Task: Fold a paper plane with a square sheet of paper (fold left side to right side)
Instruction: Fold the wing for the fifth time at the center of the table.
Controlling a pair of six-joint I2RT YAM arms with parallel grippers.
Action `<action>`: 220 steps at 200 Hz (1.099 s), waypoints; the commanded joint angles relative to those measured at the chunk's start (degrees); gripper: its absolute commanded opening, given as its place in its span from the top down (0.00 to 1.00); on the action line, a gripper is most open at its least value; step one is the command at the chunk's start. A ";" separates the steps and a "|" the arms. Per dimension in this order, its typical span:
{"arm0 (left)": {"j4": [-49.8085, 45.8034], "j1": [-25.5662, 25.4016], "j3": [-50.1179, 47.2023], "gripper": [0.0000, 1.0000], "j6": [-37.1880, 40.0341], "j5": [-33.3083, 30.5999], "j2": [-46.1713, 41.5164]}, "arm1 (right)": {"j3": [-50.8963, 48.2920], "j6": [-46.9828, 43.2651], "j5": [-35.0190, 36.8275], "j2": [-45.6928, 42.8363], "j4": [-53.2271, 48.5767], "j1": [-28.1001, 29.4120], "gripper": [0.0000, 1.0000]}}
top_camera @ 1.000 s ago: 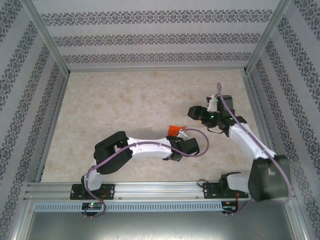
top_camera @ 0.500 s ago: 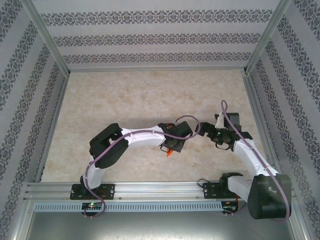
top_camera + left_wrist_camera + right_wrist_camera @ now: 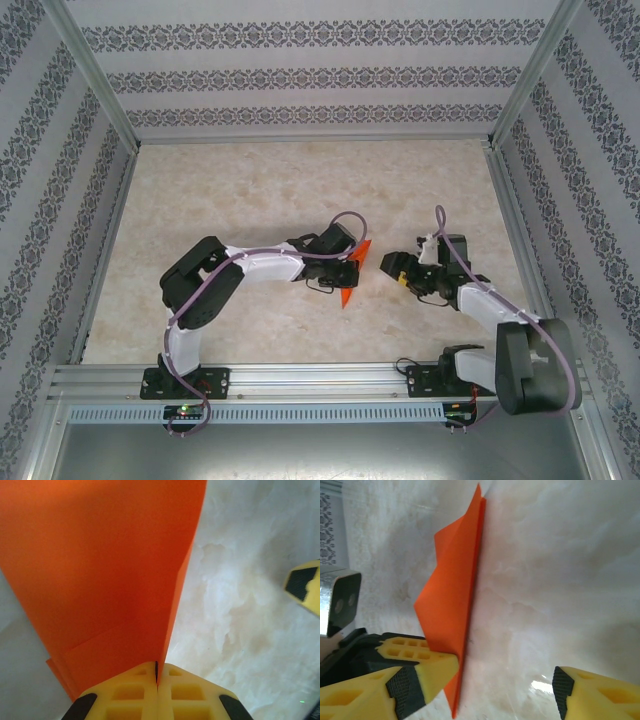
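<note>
Nearer now, my right gripper (image 3: 392,268) sits spread just right of the folded orange paper (image 3: 451,605) my left gripper (image 3: 157,677) pinches.

Two arms over a marbled table (image 3: 250,190), a piece of orange paper (image 3: 347,297) between them.
Left arm reaches rightward to mid-table; left gripper (image 3: 351,271) meets the paper, a narrow pointed strip running near to far. Right gripper (image 3: 397,271) just beside it on the right, not touching, yellow fingers turned toward it. Patterned walls (image 3: 300,75) on three sides; metal rail (image 3: 300,380) along the near edge.
</note>
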 commanded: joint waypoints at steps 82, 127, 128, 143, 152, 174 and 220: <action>20.55 4.67 -9.19 0.99 -11.33 9.68 -3.13 | 4.61 11.58 1.27 16.92 21.65 8.10 0.50; 25.60 6.02 -12.18 0.99 -13.71 11.04 -3.50 | 7.28 11.68 2.64 20.51 21.13 10.46 0.50; 25.69 6.02 -12.16 0.99 -13.68 11.09 -3.55 | 7.34 11.68 2.67 20.63 21.09 10.44 0.51; 26.06 6.20 -12.54 0.99 -13.76 11.08 -3.69 | 8.00 11.59 3.30 21.14 19.82 11.01 0.51; 26.01 6.19 -12.55 0.99 -13.79 11.15 -3.75 | 8.18 11.54 3.85 21.36 19.35 11.14 0.51; 25.87 6.36 -12.71 0.99 -13.67 11.04 -3.70 | 9.03 11.20 4.93 22.10 17.61 11.84 0.51; 25.82 6.35 -12.74 0.99 -13.49 10.87 -3.55 | 11.15 10.89 6.54 24.41 13.87 13.52 0.52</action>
